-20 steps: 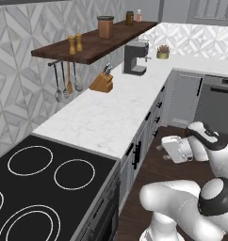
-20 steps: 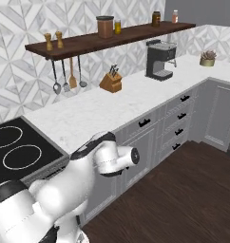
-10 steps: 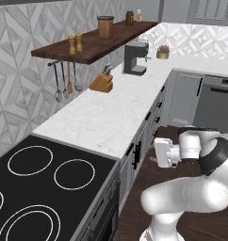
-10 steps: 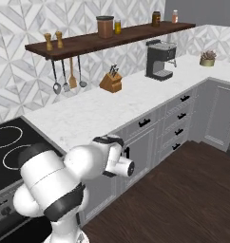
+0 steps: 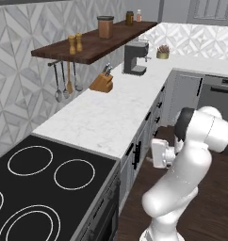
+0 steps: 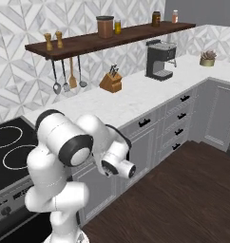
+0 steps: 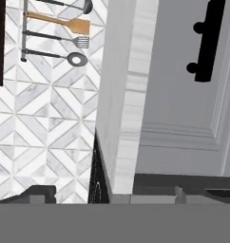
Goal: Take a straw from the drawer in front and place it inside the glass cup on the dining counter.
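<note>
Gripper's point(image 5: 159, 153) jaws are wide open, nothing in them, hanging right in front of the drawer point(image 7: 183, 76) at the worktop's point(image 5: 106, 117) front edge, next to the black cooktop point(image 5: 45, 188).

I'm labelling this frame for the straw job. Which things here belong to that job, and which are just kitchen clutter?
Job in hand:
- drawer, grey front with a black handle, facing the hand
- gripper, open, holding nothing

Just lying about:
- knife block
- coffee machine
- hanging utensils
- cooktop
- brown jar on the shelf
- potted plant
</note>
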